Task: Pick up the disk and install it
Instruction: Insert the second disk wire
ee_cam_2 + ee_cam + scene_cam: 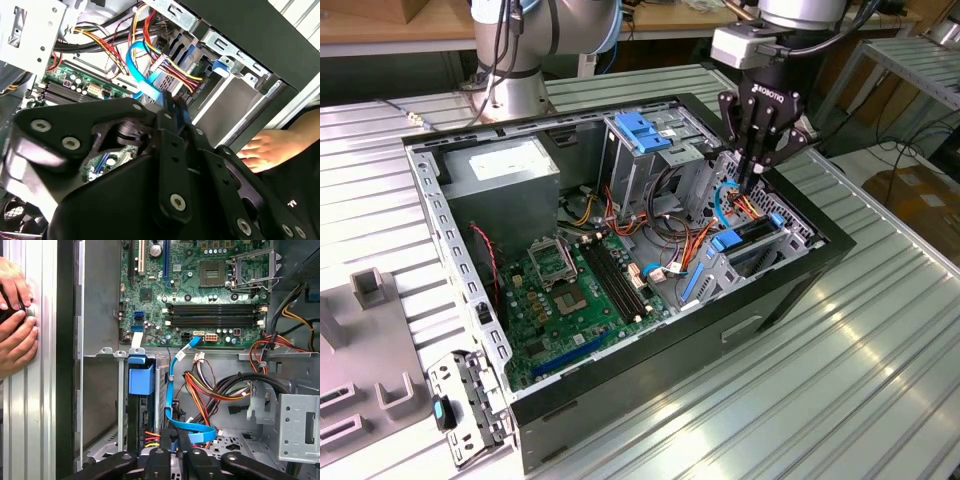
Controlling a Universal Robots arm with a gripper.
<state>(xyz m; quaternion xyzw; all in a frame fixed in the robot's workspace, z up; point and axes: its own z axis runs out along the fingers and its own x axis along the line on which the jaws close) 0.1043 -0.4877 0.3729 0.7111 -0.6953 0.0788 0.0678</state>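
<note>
The disk sits on edge in the metal drive bay at the open case's corner on the exterior view's right, with blue plastic edging on its sides. In the first wrist view the disk is a dark slab in the bay under a blue tab. My gripper hangs just above and behind the bay. Its fingers are shut on the plug end of a flat blue cable. The gripper pinches it right beside the disk's connector end. In the second wrist view the gripper closes on the same blue cable.
The open computer case lies on a ribbed metal table. It holds a green motherboard, a grey power supply, a cage with a blue handle and bundles of coloured wires. A person's hands rest outside the case wall.
</note>
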